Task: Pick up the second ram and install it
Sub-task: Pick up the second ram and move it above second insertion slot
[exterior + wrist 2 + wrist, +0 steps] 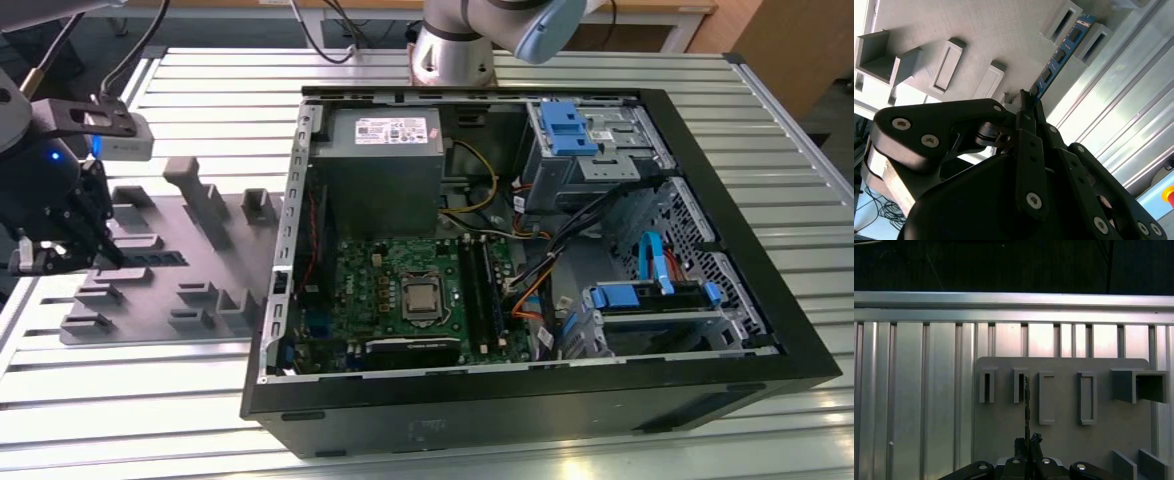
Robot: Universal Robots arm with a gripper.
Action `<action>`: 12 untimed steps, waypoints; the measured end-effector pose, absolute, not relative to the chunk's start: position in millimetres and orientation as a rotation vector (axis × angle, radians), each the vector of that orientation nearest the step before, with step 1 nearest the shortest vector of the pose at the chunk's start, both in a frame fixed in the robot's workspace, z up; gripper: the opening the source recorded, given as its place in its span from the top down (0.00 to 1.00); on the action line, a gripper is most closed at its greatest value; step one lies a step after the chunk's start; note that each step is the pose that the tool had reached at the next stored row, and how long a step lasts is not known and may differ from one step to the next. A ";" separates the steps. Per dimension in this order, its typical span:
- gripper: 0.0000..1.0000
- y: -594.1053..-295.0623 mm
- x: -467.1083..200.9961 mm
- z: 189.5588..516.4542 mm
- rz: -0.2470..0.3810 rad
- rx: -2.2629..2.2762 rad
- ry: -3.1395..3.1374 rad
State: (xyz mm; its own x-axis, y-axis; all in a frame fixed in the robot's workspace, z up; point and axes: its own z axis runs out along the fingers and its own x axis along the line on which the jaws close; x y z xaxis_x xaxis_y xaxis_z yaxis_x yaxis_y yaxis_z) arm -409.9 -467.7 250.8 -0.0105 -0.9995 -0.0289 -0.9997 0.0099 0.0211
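Observation:
The second ram (1061, 52) is a thin blue-green board with black chips, held on edge in my gripper above the grey holder tray (979, 30). In the first wrist view the ram (1026, 402) is seen edge-on. My gripper (1024, 100) is down over the ram's near end, its two fingers pressed against either face of the board. In the exterior view the gripper (107, 255) hangs over the tray (200, 290) at the exterior view's left, with the ram (150, 257) as a dark strip beside it. The ram is lifted clear of the tray.
An open black computer case (534, 400) lies to the exterior view's right of the tray, with a green motherboard (387, 300) and long black slots (481, 295) inside. Tall tray posts (200, 195) stand near the gripper. The slatted metal table (919, 390) extends around.

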 end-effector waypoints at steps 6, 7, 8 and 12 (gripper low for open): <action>0.86 -467.7 -409.9 251.8 0.055 -2.206 2.228; 0.86 -467.7 -409.9 251.9 0.056 -2.206 2.228; 0.86 -467.7 -409.9 252.0 0.055 -2.206 2.228; 0.86 -467.7 -409.9 254.0 0.056 -2.206 2.228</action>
State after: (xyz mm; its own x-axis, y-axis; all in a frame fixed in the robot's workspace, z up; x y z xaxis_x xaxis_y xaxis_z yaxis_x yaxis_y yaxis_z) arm -409.9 -467.7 254.0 -0.0105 -0.9995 -0.0290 -0.9997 0.0098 0.0211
